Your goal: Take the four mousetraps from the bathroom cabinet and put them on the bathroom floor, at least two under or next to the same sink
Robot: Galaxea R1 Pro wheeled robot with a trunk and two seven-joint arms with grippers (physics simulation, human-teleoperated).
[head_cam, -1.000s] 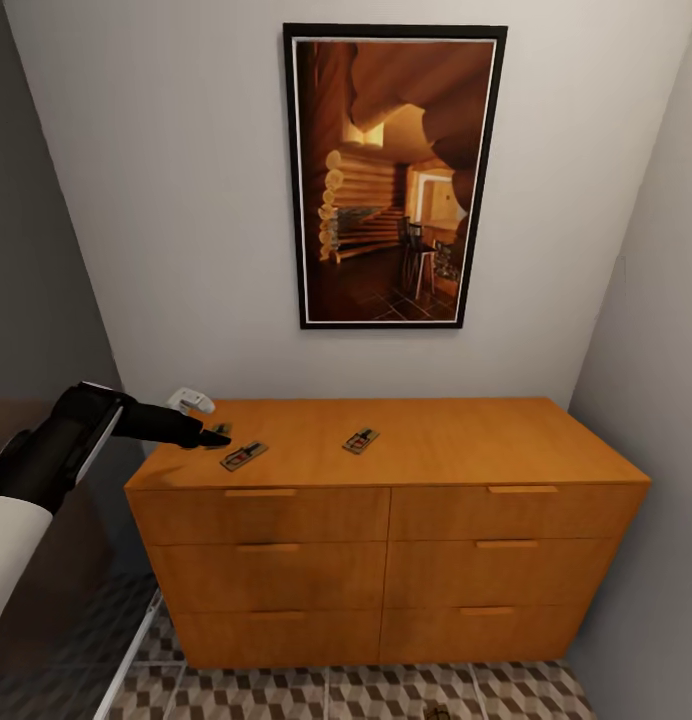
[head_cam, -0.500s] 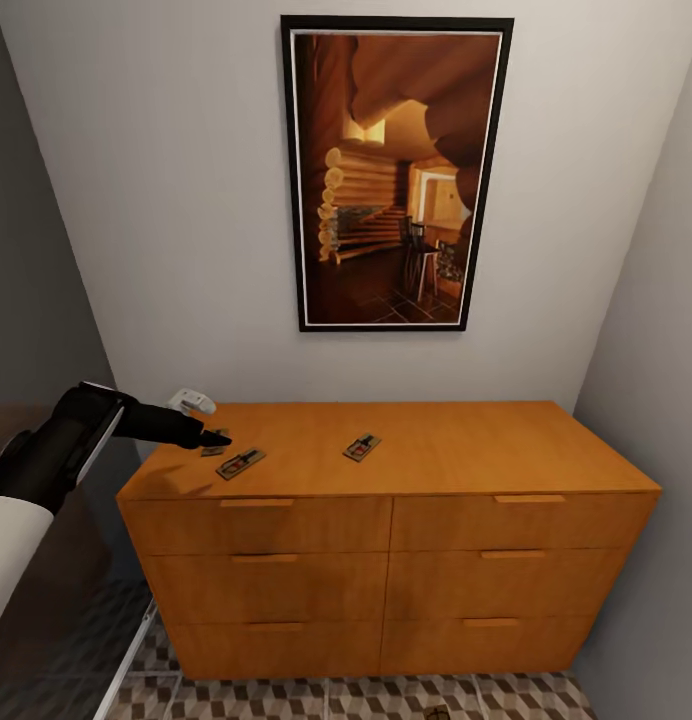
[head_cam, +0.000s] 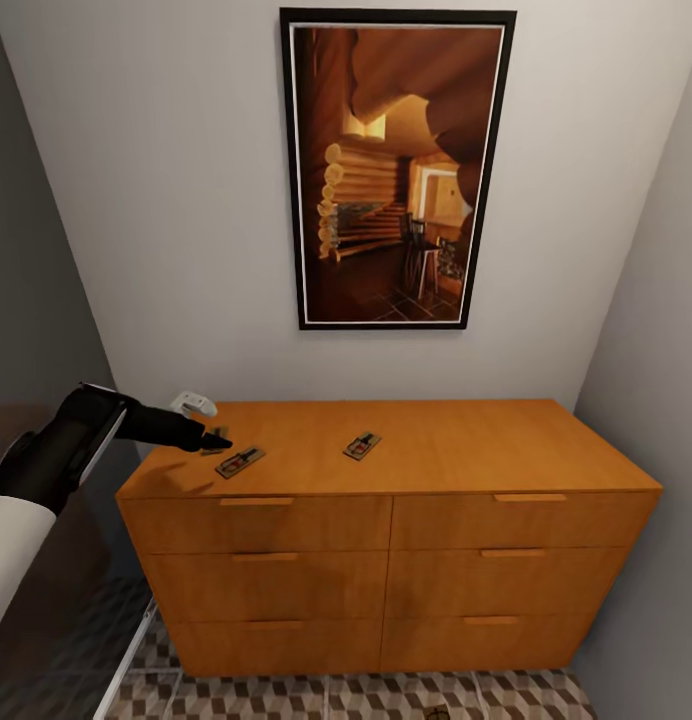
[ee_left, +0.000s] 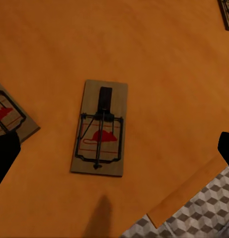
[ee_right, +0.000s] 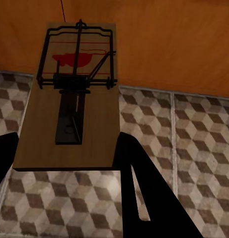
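The orange-brown cabinet (head_cam: 436, 455) stands against the wall with three mousetraps on its top. One mousetrap (head_cam: 240, 461) (ee_left: 99, 128) lies near the left front edge, straight below my left gripper (head_cam: 214, 439) (ee_left: 114, 148). That gripper is open, its fingertips (ee_left: 5, 156) wide apart and empty. A second mousetrap (head_cam: 361, 445) (ee_left: 227, 12) lies further right. A third mousetrap (head_cam: 213, 449) (ee_left: 7, 116) is partly hidden by the gripper. My right gripper (ee_right: 64, 161) is shut on another mousetrap (ee_right: 74, 94), held low above the cube-patterned bathroom floor (ee_right: 193, 129) (head_cam: 386, 695) in front of the cabinet (ee_right: 169, 39).
A large framed picture (head_cam: 396, 170) hangs above the cabinet. A small white part of my left arm shows at the cabinet's back left corner. Walls close in on the left and right. A dark panel (head_cam: 46, 300) stands to the left.
The head view has shifted slightly. My left gripper has stayed in much the same spot over the cabinet's left end, and the mousetraps have not moved.
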